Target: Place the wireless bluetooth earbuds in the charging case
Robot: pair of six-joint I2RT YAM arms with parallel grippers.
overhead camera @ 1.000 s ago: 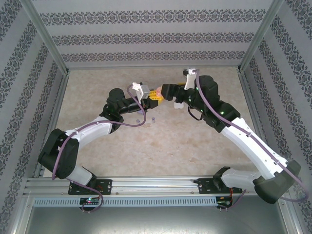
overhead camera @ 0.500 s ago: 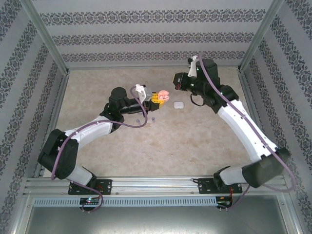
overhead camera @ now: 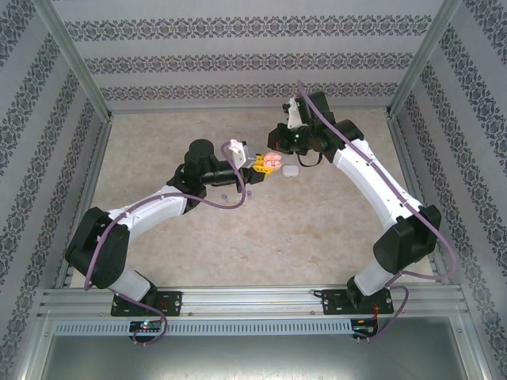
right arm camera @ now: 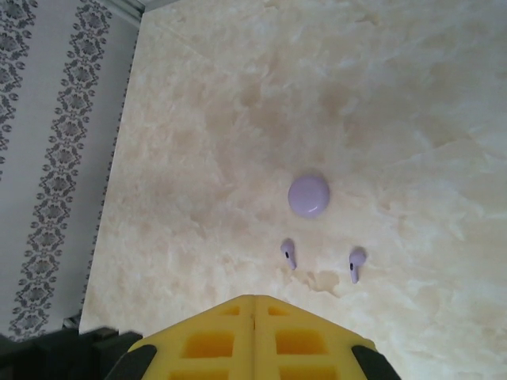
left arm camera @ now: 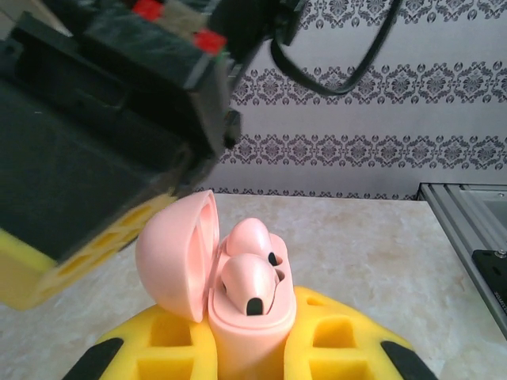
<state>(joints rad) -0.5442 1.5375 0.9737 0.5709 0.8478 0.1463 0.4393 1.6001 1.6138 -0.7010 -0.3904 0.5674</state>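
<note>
- The left gripper (overhead camera: 264, 162) (left arm camera: 249, 348) reaches toward the middle of the table (overhead camera: 277, 233). Its yellow fingers (left arm camera: 158, 344) pinch the lower body of a pink charging case (overhead camera: 270, 161) (left arm camera: 247, 321) from both sides and hold it upright above the table.
- The case's lid (left arm camera: 178, 253) is swung open to the back. Two pink earbuds (left arm camera: 248, 286) sit in their wells inside, one in front of the other, dark tips showing.
- In the right wrist view, a closed round purple case (right arm camera: 309, 195) lies on the table. Two purple earbuds (right arm camera: 288, 253) lie loose just below it, apart from each other and from the case.
- The right gripper (overhead camera: 275, 148) (right arm camera: 253, 336) hangs behind the pink case, its fingers slanting down. In its own wrist view the yellow fingers (right arm camera: 198, 344) are pressed together along a single seam with nothing between them. In the left wrist view one yellow fingertip (left arm camera: 47, 273) hangs just left of the open lid; whether it touches is not clear.
- A white case (overhead camera: 290, 170) rests closed on the table, just right of the held pink one.
</note>
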